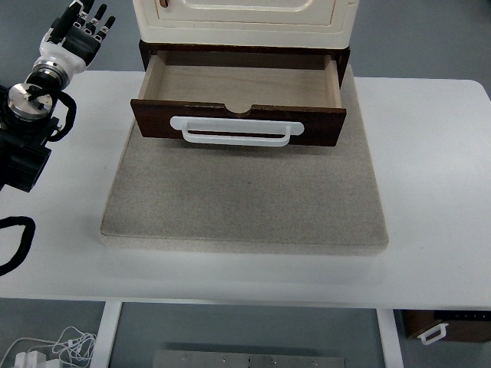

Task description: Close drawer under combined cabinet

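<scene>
**A:** Your left hand (pixel 79 32) sits at the upper left corner of the view, fingers spread loose and holding nothing. It hangs past the far edge of the white surface (pixel 430 192), off to the left of the cabinet (pixel 244 21).

**B:** And the drawer?

**A:** The drawer (pixel 239 88) is pulled out from under the cream cabinet, its empty wooden inside showing. Its dark front panel (pixel 238 124) faces you, with the white handle (pixel 236 132) running along it. All of it rests on the grey mat (pixel 245 199).

**B:** So which way do you go?

**A:** From your hand, the panel lies to the right and nearer to you. Its long axis runs left to right across the view, so I judge the push has to go straight away from you, square to that axis. You need to bring the hand round in front of the panel first.

**B:** What about the right arm?

**A:** It doesn't show at all, so the left hand is your only candidate.
</scene>
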Motion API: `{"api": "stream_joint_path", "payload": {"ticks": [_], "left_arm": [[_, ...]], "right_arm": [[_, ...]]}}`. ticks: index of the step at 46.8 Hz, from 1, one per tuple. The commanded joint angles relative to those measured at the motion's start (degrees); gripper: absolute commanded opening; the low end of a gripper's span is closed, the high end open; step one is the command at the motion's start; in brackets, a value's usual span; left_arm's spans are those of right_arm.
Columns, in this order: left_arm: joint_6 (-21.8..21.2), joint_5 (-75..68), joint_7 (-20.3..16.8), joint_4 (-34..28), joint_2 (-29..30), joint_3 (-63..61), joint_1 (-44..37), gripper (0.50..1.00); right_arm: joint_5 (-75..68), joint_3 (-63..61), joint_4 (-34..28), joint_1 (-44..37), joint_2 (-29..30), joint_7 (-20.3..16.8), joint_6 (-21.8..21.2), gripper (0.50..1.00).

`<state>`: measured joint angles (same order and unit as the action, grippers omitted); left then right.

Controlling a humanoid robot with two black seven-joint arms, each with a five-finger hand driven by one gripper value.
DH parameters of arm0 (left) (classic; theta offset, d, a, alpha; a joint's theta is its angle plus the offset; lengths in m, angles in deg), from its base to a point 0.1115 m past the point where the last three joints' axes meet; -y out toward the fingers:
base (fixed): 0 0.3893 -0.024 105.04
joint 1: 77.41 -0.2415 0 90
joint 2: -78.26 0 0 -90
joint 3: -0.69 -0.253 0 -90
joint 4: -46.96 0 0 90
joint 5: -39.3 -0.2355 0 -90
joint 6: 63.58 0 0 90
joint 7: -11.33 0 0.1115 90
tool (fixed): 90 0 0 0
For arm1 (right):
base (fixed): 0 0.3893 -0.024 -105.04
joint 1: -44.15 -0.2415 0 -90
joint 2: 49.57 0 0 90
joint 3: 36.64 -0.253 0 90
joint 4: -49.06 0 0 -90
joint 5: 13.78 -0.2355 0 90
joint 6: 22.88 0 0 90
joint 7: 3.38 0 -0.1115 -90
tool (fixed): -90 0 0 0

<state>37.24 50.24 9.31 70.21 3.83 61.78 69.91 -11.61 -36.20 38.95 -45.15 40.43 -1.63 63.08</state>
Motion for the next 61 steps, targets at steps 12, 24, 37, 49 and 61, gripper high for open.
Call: {"api": "stream_joint_path", "payload": {"ticks": [12,24,37,49,61], "left_arm": [[0.3,-0.2,0.0,0.4,1.4,0.0,0.8,0.999],[0.2,-0.5,0.0,0.6,3.9,-0.1,4.0,0.999],[0.3,-4.5,0.0,1.3,8.0,-0.3,9.1,0.999],[0.0,-8.8,0.0,9.5,11.8,-0.3,10.3,0.996],[-0.7,-10.6,0.0,20.4,16.1,-0.4,10.3,0.996]], "right_arm": [[-0.1,0.0,0.0,0.0,0.0,0.0,0.0,0.952],[-0.1,0.0,0.0,0.0,0.0,0.0,0.0,0.952],[0.0,0.0,0.0,0.0,0.0,0.0,0.0,0.952],[0.0,0.0,0.0,0.0,0.0,0.0,0.0,0.952],[0.0,0.0,0.0,-0.1,0.0,0.0,0.0,0.952]]}}
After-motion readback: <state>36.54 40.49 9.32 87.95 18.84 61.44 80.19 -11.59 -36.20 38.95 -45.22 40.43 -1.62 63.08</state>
